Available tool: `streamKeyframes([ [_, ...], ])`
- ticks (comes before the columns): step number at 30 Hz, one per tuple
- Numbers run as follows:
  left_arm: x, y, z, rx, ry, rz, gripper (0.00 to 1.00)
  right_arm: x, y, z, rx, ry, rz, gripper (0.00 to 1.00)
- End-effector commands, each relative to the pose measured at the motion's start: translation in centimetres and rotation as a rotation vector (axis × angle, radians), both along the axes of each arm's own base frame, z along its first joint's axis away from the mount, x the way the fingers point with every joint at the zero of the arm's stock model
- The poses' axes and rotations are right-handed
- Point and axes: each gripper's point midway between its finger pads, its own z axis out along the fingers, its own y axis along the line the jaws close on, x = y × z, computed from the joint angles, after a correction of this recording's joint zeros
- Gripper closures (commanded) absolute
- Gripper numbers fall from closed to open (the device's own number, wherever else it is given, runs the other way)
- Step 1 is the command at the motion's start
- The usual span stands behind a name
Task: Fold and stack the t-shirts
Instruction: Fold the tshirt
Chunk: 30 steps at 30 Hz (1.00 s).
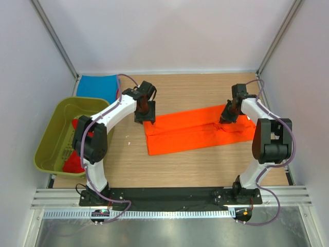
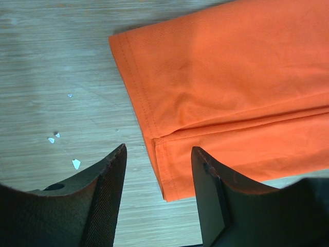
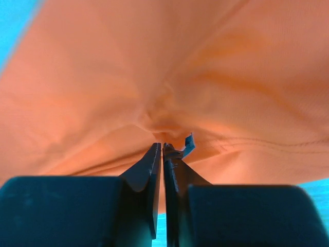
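Right fingers (image 3: 148, 172) clenched on the bright orange cloth t-shirt (image 1: 190, 131); left fingers (image 2: 105, 200) spread wide over its hemmed corner.

Soft, even light from above fills the overhead view. The white walls (image 1: 169, 36) stay pale without glare, and the arms (image 1: 110, 116) drop only short, faint shadows on the wooden surface (image 1: 205, 87). The left wrist view is crisp: the weave of the orange t-shirt (image 2: 231, 77) and the wood grain read clearly, the dark jaws look slightly soft, and the upper left corner is clear. The right wrist view is blurred, with hazy cloth and the jaws' near blocks out of focus.
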Motion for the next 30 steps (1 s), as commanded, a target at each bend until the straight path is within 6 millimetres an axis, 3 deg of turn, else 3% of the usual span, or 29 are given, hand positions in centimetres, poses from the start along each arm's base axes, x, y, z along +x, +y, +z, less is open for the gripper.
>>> streamKeyframes([
  [1,0.4,-0.2,0.9,-0.031,-0.03,0.001,0.45,-0.9,0.6,-0.9,0.01,0.009,-0.001,0.88],
  [4,0.3,-0.3,0.7,-0.031,-0.026,0.004,0.45,-1.7,1.8,-1.8,0.004,0.03,0.023,0.94],
  [9,0.6,0.6,-0.5,0.022,-0.025,0.027,0.45,-2.1,1.5,-2.5,-0.013,0.052,0.021,0.96],
  [13,1.1,2.1,-2.9,0.11,0.001,0.065,0.45,-2.2,1.5,-1.3,-0.01,0.04,0.001,0.94],
  [16,1.3,2.1,-4.4,0.101,0.036,0.076,0.45,-2.3,1.6,1.0,0.009,0.0,-0.049,0.84],
  [19,1.6,1.9,-4.9,0.092,0.043,0.085,0.46,-2.5,0.3,2.6,-0.043,-0.032,-0.119,0.79],
  [23,1.4,2.0,-5.4,0.102,0.056,0.093,0.46,-2.9,-3.3,2.6,-0.119,-0.017,-0.251,0.74],
  [30,0.0,4.3,-6.0,0.164,0.076,0.166,0.49,-3.6,-6.0,-0.7,-0.189,-0.02,-0.396,0.76],
])
